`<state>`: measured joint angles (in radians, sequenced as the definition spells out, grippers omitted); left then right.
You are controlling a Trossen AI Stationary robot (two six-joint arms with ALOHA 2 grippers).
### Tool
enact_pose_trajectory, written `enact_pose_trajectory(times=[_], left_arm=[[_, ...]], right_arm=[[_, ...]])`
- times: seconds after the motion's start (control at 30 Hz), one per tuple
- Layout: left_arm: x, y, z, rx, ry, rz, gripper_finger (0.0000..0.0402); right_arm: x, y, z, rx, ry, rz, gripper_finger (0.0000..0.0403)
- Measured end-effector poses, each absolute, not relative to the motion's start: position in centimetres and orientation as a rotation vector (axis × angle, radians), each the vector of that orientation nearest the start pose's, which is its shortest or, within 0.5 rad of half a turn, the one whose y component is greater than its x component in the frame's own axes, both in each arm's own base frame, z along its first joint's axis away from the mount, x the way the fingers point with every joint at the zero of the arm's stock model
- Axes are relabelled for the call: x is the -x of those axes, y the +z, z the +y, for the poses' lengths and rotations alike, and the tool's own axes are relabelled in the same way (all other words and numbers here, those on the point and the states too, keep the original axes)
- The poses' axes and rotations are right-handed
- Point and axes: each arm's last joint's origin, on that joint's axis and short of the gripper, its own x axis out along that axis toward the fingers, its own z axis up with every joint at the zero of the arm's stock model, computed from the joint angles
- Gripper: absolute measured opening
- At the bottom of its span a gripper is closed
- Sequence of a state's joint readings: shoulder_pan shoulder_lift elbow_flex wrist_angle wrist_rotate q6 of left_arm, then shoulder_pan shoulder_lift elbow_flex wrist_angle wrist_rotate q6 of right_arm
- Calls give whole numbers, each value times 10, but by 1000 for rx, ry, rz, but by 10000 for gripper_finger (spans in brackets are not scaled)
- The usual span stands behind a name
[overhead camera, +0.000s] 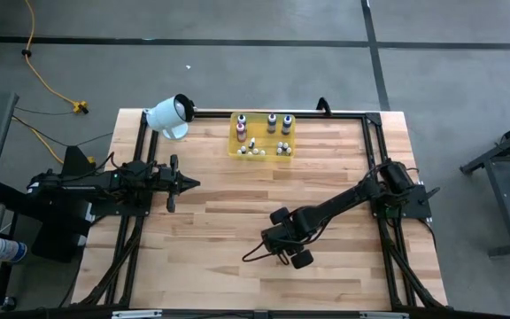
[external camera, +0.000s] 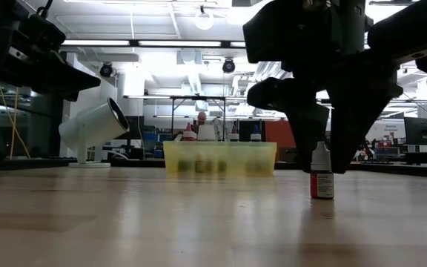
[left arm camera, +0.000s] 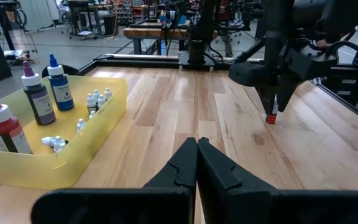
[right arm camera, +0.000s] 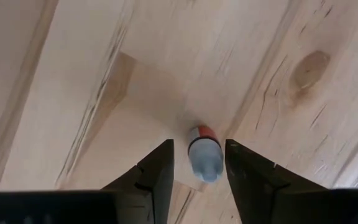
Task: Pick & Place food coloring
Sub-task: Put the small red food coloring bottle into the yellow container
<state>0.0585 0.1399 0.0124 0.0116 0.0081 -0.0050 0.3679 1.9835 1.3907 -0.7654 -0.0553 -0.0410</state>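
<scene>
A small dropper bottle [external camera: 322, 180] with a red body and whitish cap stands upright on its base on the bare wood in the table's near right part. It also shows in the right wrist view [right arm camera: 204, 154] and the left wrist view [left arm camera: 270, 117]. My right gripper [right arm camera: 199, 149] hangs over it, open and pointing down, one finger on each side of the cap with a gap on both sides [external camera: 323, 167]. The other bottles stand and lie in the yellow tray [overhead camera: 261, 151] at the far edge. My left gripper [overhead camera: 190, 184] waits shut at the left, level above the table [left arm camera: 197, 143].
A white cylinder on a stand [overhead camera: 168, 115] sits at the far left corner, beside the tray. In the tray are taller red [left arm camera: 0, 127], purple [left arm camera: 37, 99] and blue [left arm camera: 59, 88] bottles and several tiny whitish droppers [left arm camera: 95, 102]. A black frame rail [overhead camera: 326, 112] borders the table.
</scene>
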Motion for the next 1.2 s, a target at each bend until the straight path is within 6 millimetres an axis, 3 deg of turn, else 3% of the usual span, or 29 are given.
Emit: enact_pose_trajectory(times=[0.5, 0.7, 0.93, 1.2], left_arm=[[-105, 157, 6, 9, 51, 116, 0], [-105, 157, 6, 9, 51, 116, 0], [-105, 157, 6, 9, 51, 116, 0], [-105, 157, 6, 9, 51, 116, 0]], right_arm=[[-357, 164, 138, 230, 352, 1353, 60], [-356, 170, 138, 196, 319, 1355, 66], [-362, 196, 140, 174, 322, 1372, 59], [-375, 247, 130, 128, 316, 1348, 64]])
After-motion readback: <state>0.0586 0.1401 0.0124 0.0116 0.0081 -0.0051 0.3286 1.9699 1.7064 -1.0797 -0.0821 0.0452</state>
